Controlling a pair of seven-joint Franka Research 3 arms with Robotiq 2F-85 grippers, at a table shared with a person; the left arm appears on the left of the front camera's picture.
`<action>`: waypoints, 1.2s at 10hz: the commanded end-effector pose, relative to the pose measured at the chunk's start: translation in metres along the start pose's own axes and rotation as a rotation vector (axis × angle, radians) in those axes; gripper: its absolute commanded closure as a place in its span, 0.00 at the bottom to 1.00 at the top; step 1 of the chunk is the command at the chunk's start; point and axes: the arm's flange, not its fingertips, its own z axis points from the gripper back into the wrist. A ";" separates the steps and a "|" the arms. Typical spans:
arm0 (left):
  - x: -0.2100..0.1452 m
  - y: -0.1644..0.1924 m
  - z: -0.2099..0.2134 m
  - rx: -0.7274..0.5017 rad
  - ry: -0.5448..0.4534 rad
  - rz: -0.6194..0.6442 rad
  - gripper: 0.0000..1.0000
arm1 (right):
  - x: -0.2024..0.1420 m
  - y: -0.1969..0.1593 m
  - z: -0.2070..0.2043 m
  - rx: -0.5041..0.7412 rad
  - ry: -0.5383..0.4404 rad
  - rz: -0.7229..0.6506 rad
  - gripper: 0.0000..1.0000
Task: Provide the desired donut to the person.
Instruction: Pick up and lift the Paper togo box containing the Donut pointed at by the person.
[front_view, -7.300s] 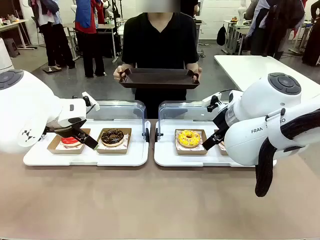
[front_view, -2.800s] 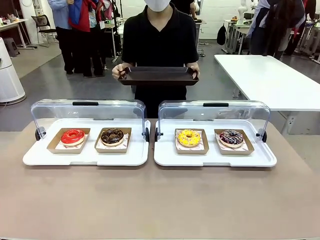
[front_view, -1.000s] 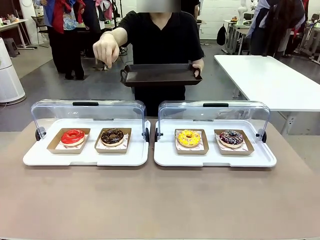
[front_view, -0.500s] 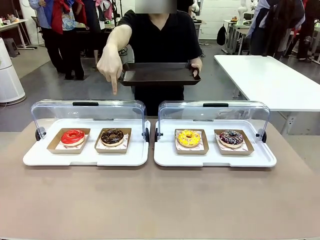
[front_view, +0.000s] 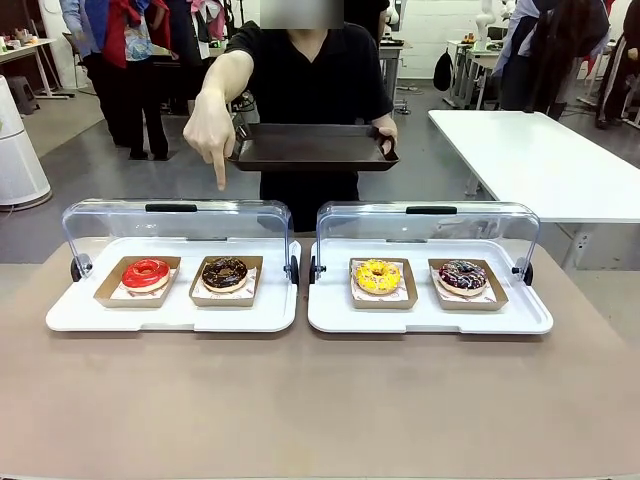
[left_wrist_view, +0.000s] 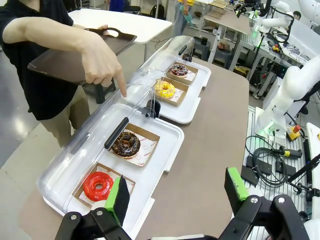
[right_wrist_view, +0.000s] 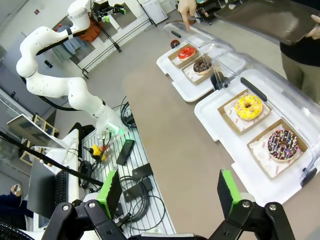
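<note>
Ahead of the left gripper (left_wrist_view: 177, 187): jaws are standing wide apart, gripping nothing. Bare brown table (left_wrist_view: 210, 130) is running open between its fingers and away to the right, up to the table's edge. Beyond its left pad a white serving tray (left_wrist_view: 167, 150) is lying, its clear lid (left_wrist_view: 90, 145) standing open on the person's side. On it the red donut (left_wrist_view: 98, 185) is sitting nearest and the chocolate donut (left_wrist_view: 125, 144) just past it, each in a cardboard dish. The person's (front_view: 310, 80) hand (left_wrist_view: 102, 62) is pointing down over that lid, forefinger roughly in line with the chocolate donut, clear of the lid. The other hand is holding a dark brown tray (front_view: 310, 147) level behind the cases.

Ahead of the right gripper (right_wrist_view: 169, 192): jaws are likewise gaping, empty. To its right a second serving tray (right_wrist_view: 220, 130) is carrying the sprinkled donut (right_wrist_view: 282, 145) nearest and the yellow donut (right_wrist_view: 248, 106) beyond. Open table is lying left of that tray's rim.
</note>
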 end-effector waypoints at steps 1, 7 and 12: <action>0.002 -0.001 0.001 -0.003 -0.007 0.006 0.00 | 0.000 -0.001 0.000 0.011 -0.010 0.005 0.00; 0.054 -0.034 -0.095 0.040 0.548 -0.302 0.00 | 0.000 -0.001 0.000 0.011 -0.010 0.005 0.00; -0.009 -0.040 -0.277 0.027 1.155 -0.553 0.00 | 0.000 -0.001 0.000 0.011 -0.010 0.005 0.00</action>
